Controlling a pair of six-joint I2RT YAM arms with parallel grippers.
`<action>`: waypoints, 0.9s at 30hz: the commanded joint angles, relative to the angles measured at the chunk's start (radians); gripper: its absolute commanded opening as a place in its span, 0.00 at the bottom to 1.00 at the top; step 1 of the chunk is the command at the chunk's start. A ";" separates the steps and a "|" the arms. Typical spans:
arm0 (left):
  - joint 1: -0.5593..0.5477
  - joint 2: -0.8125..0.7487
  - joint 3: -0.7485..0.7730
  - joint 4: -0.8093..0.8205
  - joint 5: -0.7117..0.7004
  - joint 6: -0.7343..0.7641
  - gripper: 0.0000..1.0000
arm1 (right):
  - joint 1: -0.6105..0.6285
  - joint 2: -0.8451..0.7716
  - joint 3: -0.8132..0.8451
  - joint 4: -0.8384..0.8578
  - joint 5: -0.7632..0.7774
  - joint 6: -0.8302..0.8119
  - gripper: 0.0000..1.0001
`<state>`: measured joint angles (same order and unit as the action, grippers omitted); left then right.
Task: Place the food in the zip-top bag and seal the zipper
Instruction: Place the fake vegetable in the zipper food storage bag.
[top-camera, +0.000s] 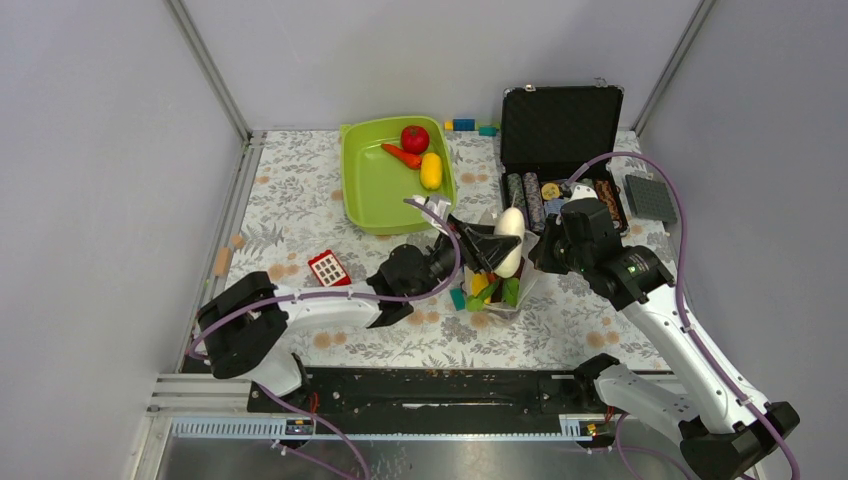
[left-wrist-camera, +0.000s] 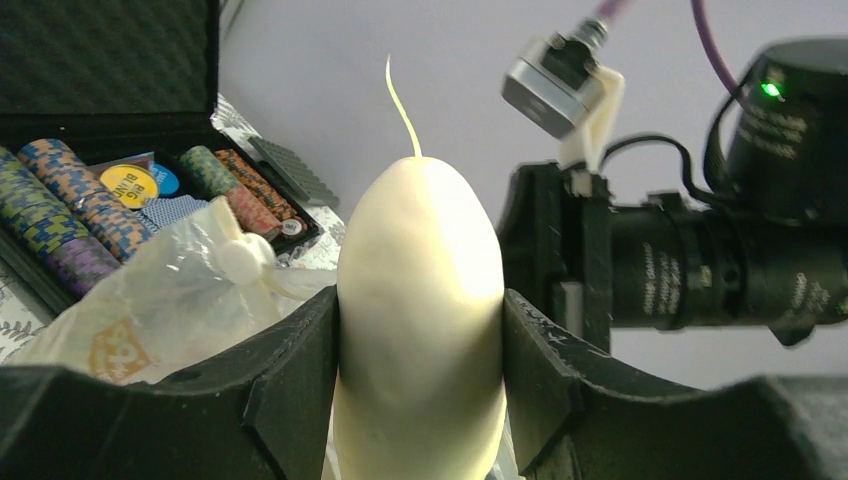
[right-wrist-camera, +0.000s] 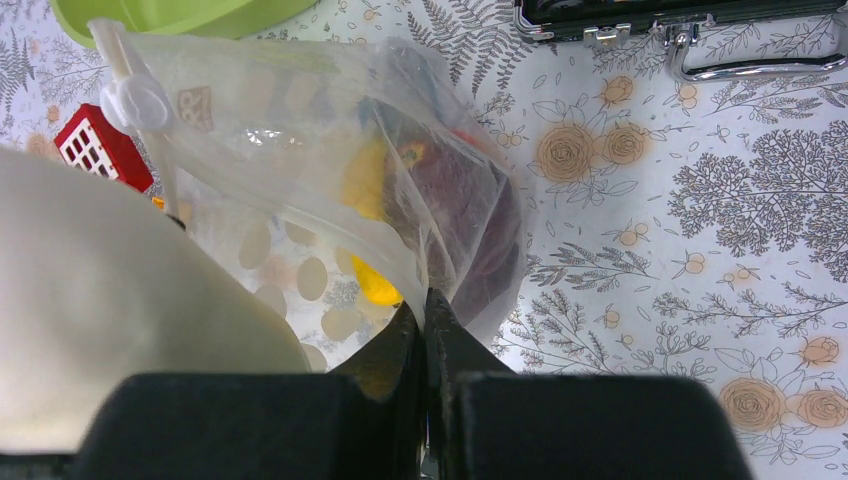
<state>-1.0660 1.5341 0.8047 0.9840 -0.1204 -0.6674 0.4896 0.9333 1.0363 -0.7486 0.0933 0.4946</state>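
My left gripper (top-camera: 492, 250) (left-wrist-camera: 418, 305) is shut on a white toy vegetable (top-camera: 510, 240) (left-wrist-camera: 420, 300), held upright just above the mouth of the zip-top bag (top-camera: 497, 293) (right-wrist-camera: 300, 120). My right gripper (top-camera: 548, 248) (right-wrist-camera: 425, 305) is shut on the bag's edge and holds it up. Inside the bag lie yellow (right-wrist-camera: 365, 180) and dark maroon (right-wrist-camera: 470, 210) food pieces. The zipper (right-wrist-camera: 108, 50) with its white slider stands apart at the bag's far side. A red piece (top-camera: 415, 139), an orange-red one (top-camera: 402, 155) and a yellow one (top-camera: 431, 171) lie in the green tray (top-camera: 365, 215).
An open black case (top-camera: 560, 125) with rows of poker chips (top-camera: 525, 200) stands right behind the bag. A red block (top-camera: 328, 268) lies behind my left arm. A grey studded plate (top-camera: 650, 197) is at the right, small coloured blocks (top-camera: 463, 125) at the back edge.
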 joint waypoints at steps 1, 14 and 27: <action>-0.014 -0.054 -0.010 0.108 0.031 0.091 0.38 | -0.003 -0.006 0.024 0.016 0.021 0.007 0.00; -0.018 -0.110 -0.003 0.044 0.027 0.137 0.99 | -0.003 0.001 0.025 0.015 0.026 0.005 0.00; 0.024 -0.249 0.112 -0.518 -0.252 0.156 0.99 | -0.003 0.001 0.034 -0.001 0.029 -0.010 0.00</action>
<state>-1.0760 1.3418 0.8169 0.7181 -0.2325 -0.5220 0.4896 0.9340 1.0363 -0.7502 0.0967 0.4942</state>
